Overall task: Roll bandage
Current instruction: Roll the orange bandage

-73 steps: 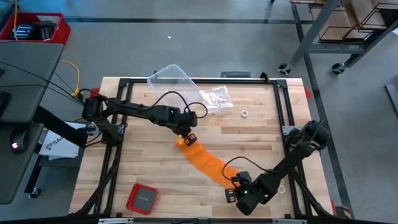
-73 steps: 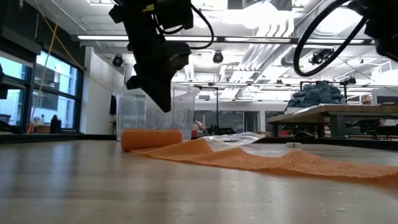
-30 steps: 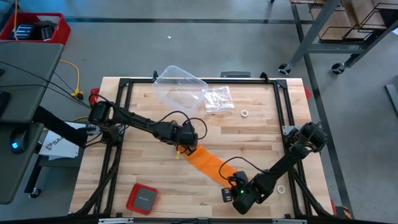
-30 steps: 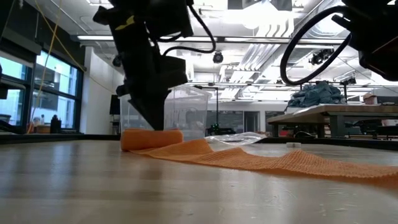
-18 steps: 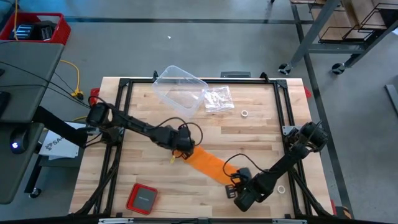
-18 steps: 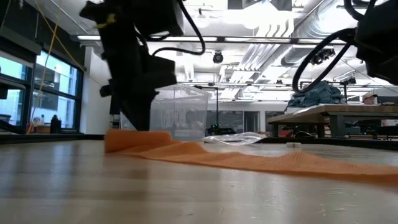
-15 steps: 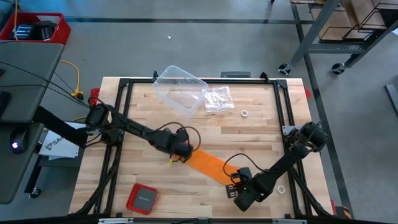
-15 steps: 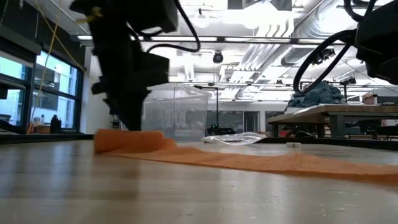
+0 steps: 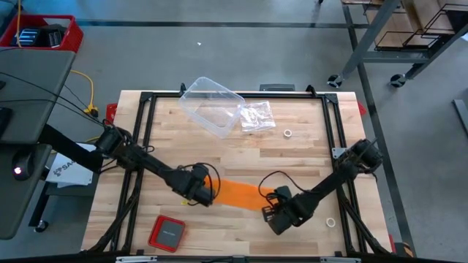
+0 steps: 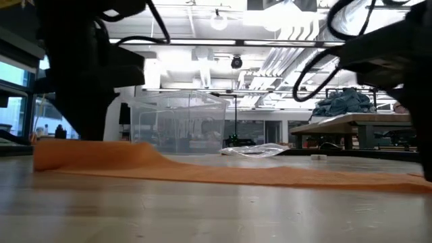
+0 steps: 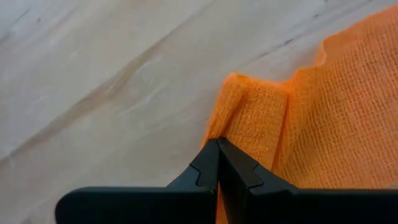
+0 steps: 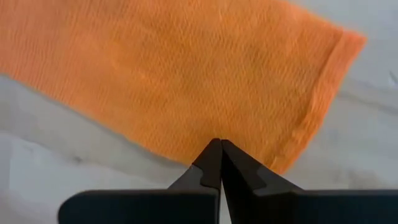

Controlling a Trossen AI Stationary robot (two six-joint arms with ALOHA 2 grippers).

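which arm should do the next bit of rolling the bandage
Left, probably. The left claw sits shut at the bunched, partly rolled end of the bandage, where the wrist view shows its tips meeting the fold. The right claw is shut at the flat far end, better suited to holding it down.

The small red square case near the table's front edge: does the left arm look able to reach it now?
Probably yes. The small red square case lies in the open, close to the left gripper, with bare wood between. But that gripper is shut against the orange fabric bandage and would have to open to grip the case.
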